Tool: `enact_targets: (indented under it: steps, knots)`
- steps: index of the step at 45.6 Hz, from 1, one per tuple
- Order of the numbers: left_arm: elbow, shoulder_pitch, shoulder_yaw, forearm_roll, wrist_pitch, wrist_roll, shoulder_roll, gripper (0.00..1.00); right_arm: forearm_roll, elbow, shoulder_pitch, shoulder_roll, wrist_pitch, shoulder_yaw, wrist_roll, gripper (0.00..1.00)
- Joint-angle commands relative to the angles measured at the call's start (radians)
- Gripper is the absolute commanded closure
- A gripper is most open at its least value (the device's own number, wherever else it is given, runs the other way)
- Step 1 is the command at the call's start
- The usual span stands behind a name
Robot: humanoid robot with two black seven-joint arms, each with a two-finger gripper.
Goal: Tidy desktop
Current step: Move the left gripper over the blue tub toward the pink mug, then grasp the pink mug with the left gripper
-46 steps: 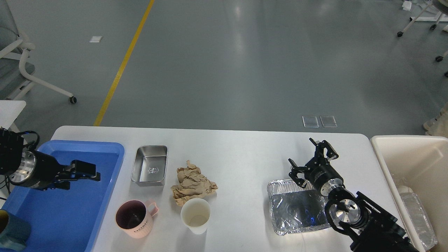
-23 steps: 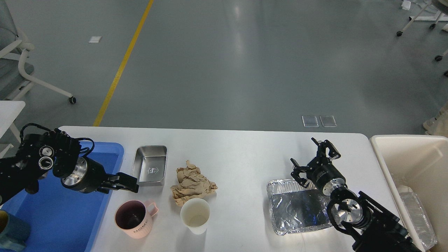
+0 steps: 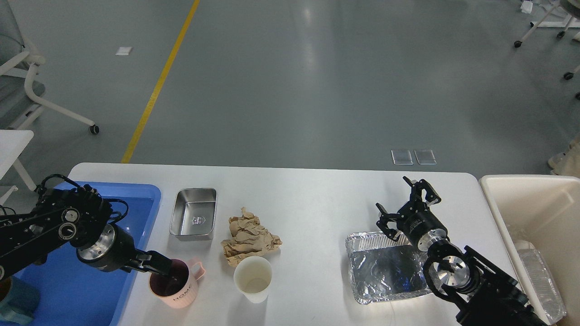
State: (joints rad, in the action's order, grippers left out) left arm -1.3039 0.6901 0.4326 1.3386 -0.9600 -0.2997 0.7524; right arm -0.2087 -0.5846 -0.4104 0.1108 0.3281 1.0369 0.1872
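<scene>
Vs. half a sec ago, the left gripper (image 3: 164,270) has been moved down and toward the near edge, from beside the steel pan to the rim of the pink ribbed ceramic mug (image 3: 174,281); its tip is now seen at or inside the mug's mouth. Finger spread can't be told, tips too dark and bunched; grip on the mug not confirmed. The right gripper (image 3: 406,203) is barely shifted, fingers spread wide, nothing held, hovering over the far edge of the crinkled rectangular aluminium foil tray (image 3: 385,267). The large smooth white desktop (image 3: 312,199) w/ rounded corners fills the lower half of the view. On it, left to right: shiny rectangular stainless steel pan (image 3: 193,213), crumpled tan paper wad (image 3: 248,236), white paper cup (image 3: 253,279) upright just in front of the wad. A blue plastic tray (image 3: 136,192) sits at the left end, a cream rectangular bin (image 3: 498,194) at the right.
</scene>
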Motion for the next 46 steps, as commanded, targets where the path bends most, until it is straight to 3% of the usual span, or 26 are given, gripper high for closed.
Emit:
enact_targets:
  steps: [1, 15, 22, 24, 29, 40, 46]
  knots:
    - [0.002, -0.003, -0.003, 0.005, 0.000, 0.002, 0.013, 0.01, 0.000, 0.000, -0.004, 0.000, -0.001, 0.000, 0.000, 0.00]
    - [0.011, -0.010, -0.003, 0.033, 0.000, 0.008, 0.004, 0.07, 0.000, -0.004, -0.007, -0.002, -0.001, 0.000, 0.000, 0.00]
    - [0.017, -0.014, -0.005, 0.034, 0.000, 0.037, -0.004, 0.25, 0.000, -0.003, -0.004, 0.001, -0.001, 0.000, 0.000, 0.00]
    - [0.017, -0.014, -0.005, 0.034, 0.000, 0.039, -0.007, 0.36, 0.000, -0.004, -0.002, 0.009, -0.001, 0.000, 0.000, 0.00]
    - [0.021, -0.014, -0.005, 0.034, 0.000, 0.040, -0.021, 0.48, 0.000, -0.004, -0.002, 0.013, 0.000, 0.000, 0.000, 0.00]
    - [0.052, -0.011, -0.035, 0.034, 0.000, 0.040, -0.033, 0.57, 0.000, -0.011, -0.007, 0.023, 0.000, 0.000, 0.000, 0.00]
    - [0.060, -0.011, -0.040, 0.034, 0.000, 0.073, -0.035, 0.73, 0.000, -0.018, -0.005, 0.032, 0.000, 0.000, 0.000, 0.00]
